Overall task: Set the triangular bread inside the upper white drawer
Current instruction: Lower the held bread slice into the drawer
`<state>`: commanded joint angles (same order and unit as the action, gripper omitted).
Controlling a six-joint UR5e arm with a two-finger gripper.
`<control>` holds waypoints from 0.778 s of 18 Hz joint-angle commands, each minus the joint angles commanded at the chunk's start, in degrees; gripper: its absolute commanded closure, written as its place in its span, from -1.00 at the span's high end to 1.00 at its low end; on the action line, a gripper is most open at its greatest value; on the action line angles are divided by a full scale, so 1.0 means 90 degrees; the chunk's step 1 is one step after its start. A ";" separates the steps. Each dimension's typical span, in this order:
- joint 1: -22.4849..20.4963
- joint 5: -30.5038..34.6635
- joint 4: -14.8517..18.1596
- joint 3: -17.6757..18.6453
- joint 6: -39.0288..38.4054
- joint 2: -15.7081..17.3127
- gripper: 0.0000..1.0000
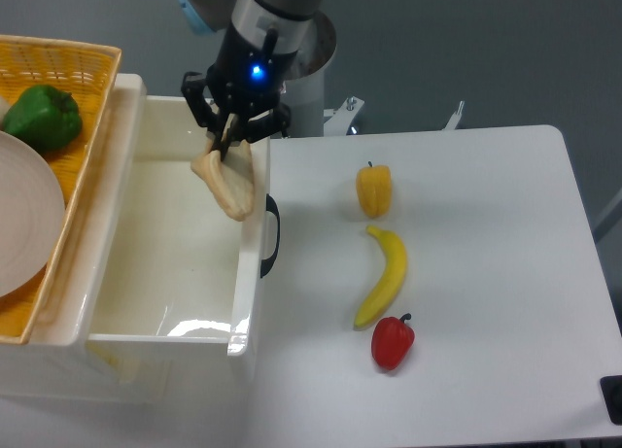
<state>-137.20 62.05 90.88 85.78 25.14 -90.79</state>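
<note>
The triangular bread (226, 181) is a pale tan wedge hanging tilted in the air over the right side of the upper white drawer (165, 273), just inside its right wall. My gripper (229, 137) is shut on the bread's upper end, pointing down from the dark wrist with a blue light. The drawer stands pulled out, its inside bare, with a dark curved handle (271, 236) on its right front.
A yellow woven basket (73, 74) at the left holds a green pepper (41, 116) and a white plate (24, 224). On the white table (486, 273) lie a yellow bell pepper (374, 189), a banana (384, 276) and a red pepper (393, 341).
</note>
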 joint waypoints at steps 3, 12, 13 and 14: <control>0.0098 0.0000 0.0000 0.0010 0.0000 -0.0049 -1.00; 0.0234 -0.0010 -0.0146 0.0146 0.0517 -0.0108 -0.06; 0.0254 -0.0010 -0.0263 0.0195 0.0527 -0.0108 0.31; 0.0293 0.0000 -0.0418 0.0215 0.0556 -0.0108 0.74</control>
<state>-134.56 62.05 87.11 87.71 30.14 -91.76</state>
